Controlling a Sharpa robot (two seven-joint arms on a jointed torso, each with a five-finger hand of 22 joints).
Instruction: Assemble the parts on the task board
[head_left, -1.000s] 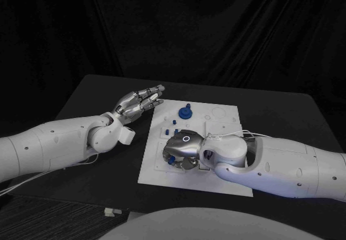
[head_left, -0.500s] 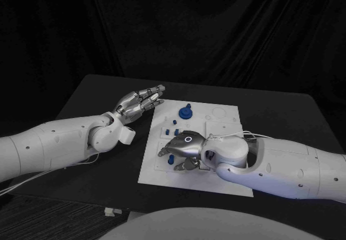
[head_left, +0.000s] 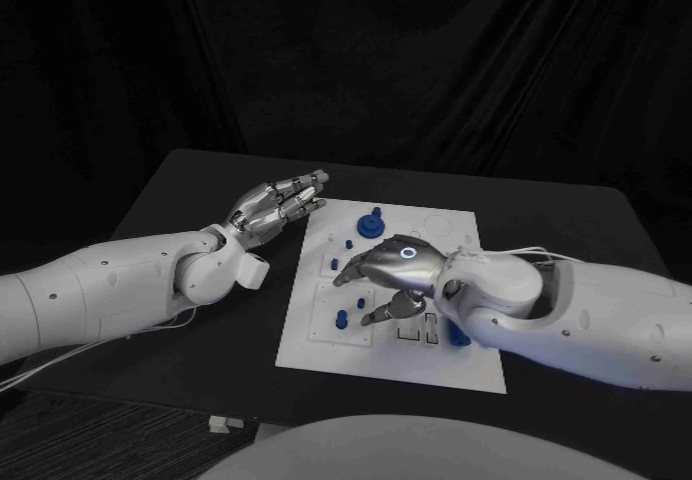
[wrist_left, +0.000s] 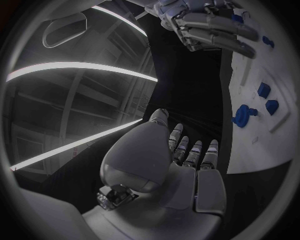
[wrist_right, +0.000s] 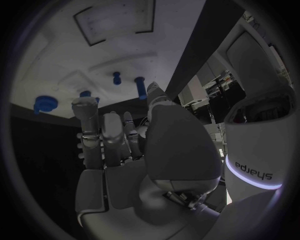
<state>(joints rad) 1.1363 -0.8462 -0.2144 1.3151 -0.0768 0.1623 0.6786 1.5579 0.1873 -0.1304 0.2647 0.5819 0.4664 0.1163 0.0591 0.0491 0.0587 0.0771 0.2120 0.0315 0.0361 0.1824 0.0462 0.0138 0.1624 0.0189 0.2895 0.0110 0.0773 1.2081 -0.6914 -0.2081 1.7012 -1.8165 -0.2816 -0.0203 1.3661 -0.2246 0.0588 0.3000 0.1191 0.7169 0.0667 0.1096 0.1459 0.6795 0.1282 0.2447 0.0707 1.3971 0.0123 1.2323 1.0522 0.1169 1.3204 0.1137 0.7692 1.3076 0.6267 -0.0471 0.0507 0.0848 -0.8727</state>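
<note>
The white task board (head_left: 335, 350) lies in the middle of the black table. On it stand a round blue part (head_left: 372, 225), small blue pegs (head_left: 333, 264) and another blue peg (head_left: 342, 320). A blue piece (head_left: 459, 335) lies near my right forearm. My right hand (head_left: 387, 270) hovers over the board's middle, fingers spread, holding nothing. In the right wrist view its fingers (wrist_right: 103, 135) stretch toward the board (wrist_right: 94, 55) and blue pegs (wrist_right: 140, 89). My left hand (head_left: 277, 208) is open beside the board's far left corner, off the board; its fingers (wrist_left: 194, 152) are straight.
The black table (head_left: 188, 190) extends to the left of the board and behind it. My right forearm (head_left: 577, 310) lies over the board's near right part. In the left wrist view the right hand (wrist_left: 206, 25) hangs over the board (wrist_left: 275, 75).
My right hand has lifted off the near left of the board and moved toward its middle, opening its fingers. A blue peg it covered now stands free. The left hand has not moved.
</note>
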